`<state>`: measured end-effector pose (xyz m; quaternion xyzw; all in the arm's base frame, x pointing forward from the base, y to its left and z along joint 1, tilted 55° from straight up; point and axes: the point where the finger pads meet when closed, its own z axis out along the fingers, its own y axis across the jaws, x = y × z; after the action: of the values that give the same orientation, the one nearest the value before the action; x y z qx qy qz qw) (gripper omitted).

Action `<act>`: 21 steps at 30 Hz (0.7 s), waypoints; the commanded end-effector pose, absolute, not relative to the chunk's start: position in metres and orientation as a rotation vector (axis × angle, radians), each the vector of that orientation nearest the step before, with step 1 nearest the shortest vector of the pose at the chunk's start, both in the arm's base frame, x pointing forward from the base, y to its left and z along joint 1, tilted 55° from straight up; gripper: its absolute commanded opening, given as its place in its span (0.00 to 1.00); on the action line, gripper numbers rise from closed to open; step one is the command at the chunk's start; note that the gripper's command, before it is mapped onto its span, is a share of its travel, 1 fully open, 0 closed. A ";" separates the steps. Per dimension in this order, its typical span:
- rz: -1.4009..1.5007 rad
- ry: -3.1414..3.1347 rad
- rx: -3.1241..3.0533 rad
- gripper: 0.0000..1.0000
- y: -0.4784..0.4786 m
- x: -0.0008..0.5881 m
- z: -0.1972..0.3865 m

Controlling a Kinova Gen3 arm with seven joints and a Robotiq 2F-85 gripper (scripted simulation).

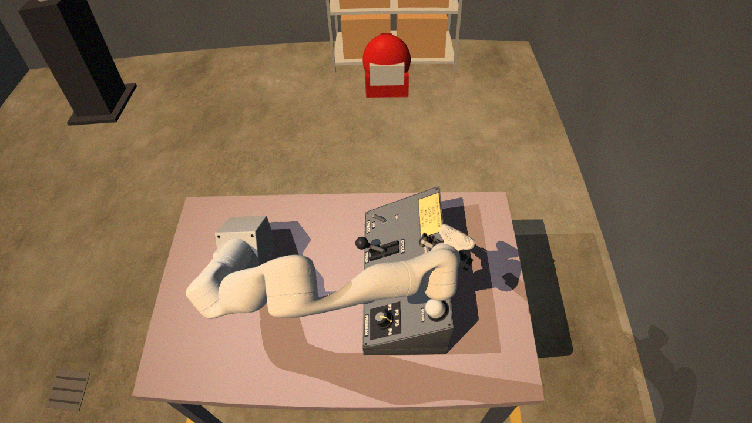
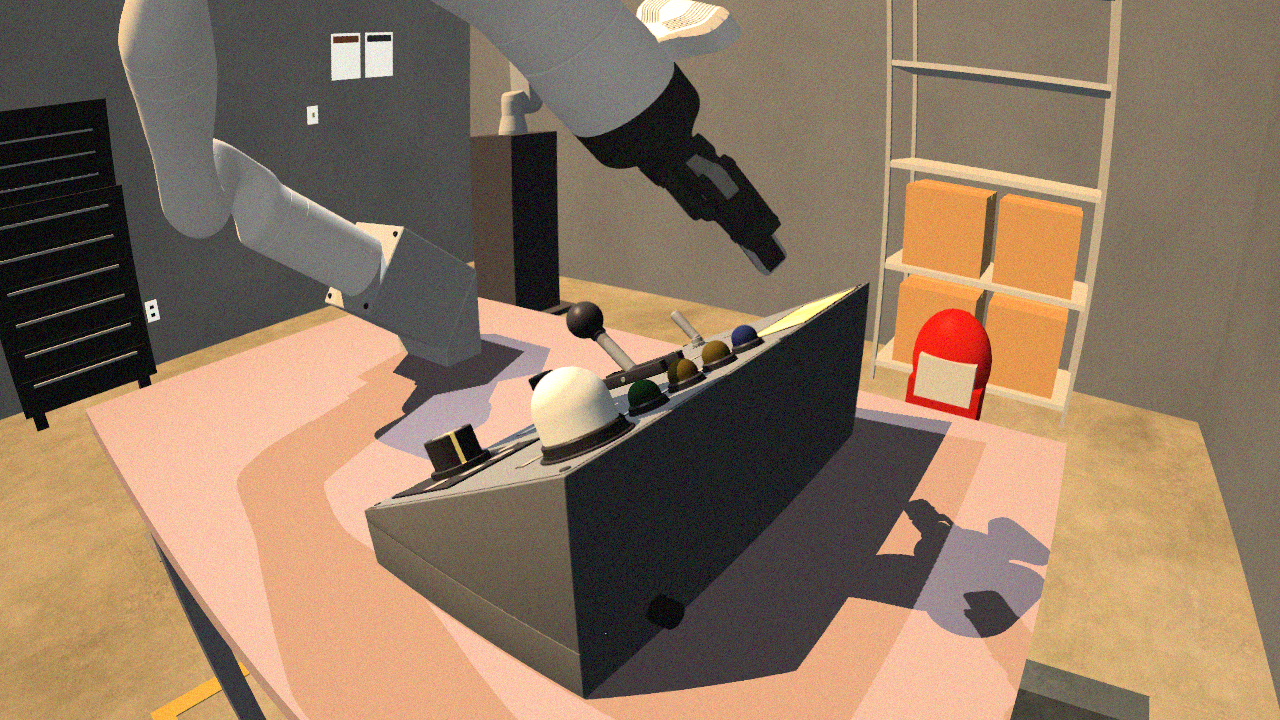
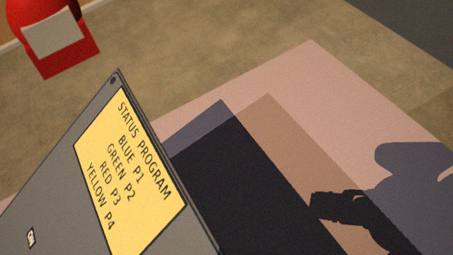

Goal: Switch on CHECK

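Observation:
The grey console lies on the pink table, turned a little. Its CHECK toggle [image 1: 379, 217] is a small metal lever at the panel's far left corner, and it also shows in the exterior view [image 2: 687, 325]. My gripper [image 2: 765, 255] is open and empty. It hangs in the air above the console's far end, near the yellow legend plate [image 2: 810, 308], to the right of the toggle and touching nothing. The wrist view shows the yellow plate [image 3: 127, 173] and an ON label [image 3: 31, 238], but no fingers.
The panel also carries a black ball-knob lever [image 2: 585, 317], a row of coloured buttons [image 2: 684, 368], a white dome lamp [image 2: 572, 407] and a PROGRAM rotary knob [image 2: 456, 447]. My arm's base box [image 1: 241, 234] stands at the table's left. A red object [image 1: 386, 65] and shelves stand on the floor beyond.

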<state>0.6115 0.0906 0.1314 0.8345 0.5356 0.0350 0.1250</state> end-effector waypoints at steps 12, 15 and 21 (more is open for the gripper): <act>0.104 1.562 2.430 1.00 0.156 0.564 0.177; 0.104 1.562 2.430 1.00 0.171 0.553 0.188; 0.104 1.562 2.430 1.00 0.187 0.541 0.199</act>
<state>0.5493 0.1744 0.1904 0.8345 0.5356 0.0351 0.1246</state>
